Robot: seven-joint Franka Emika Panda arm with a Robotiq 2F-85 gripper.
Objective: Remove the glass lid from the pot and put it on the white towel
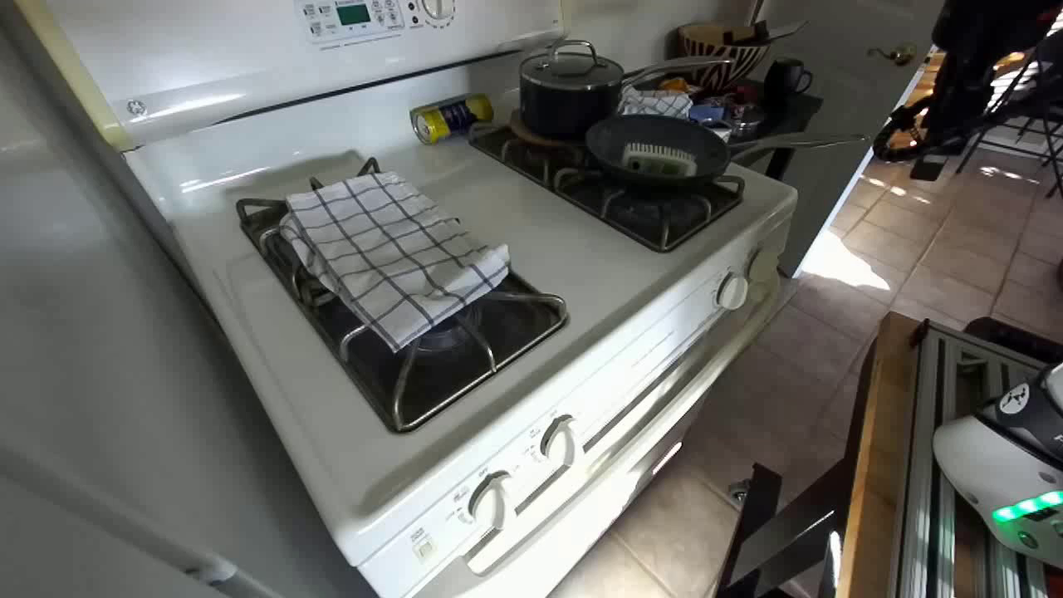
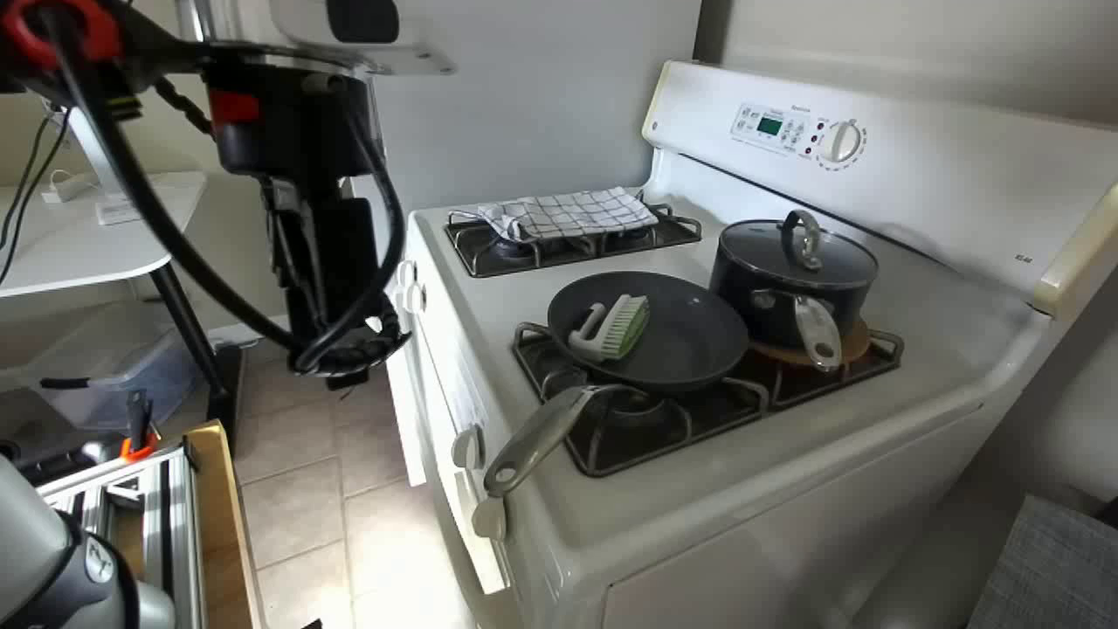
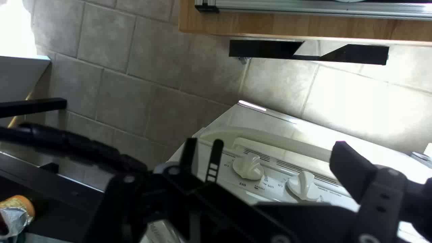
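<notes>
— Jaws are spread wide, nothing held between them. What could be spoiled from there?

— In a low approach, the frying pan (image 2: 699,336) could be knocked, set just beside the pot (image 1: 569,108) on its near side.

— Leftward?

— The white towel (image 1: 390,241) is draped over the left burner (image 1: 453,374), near corner drooping; anything set down might be tilted.

— Where is the glass lid (image 2: 764,253)?

— On the pot, far right. If pinched off-centre by its arched handle (image 2: 812,240), it could be swung or dropped.

— Which way is it pointed?

— No long axis is given by its round shape; by the arched handle one is suggested, left to right, roughly in line with the pot's handle (image 2: 818,332).
</notes>
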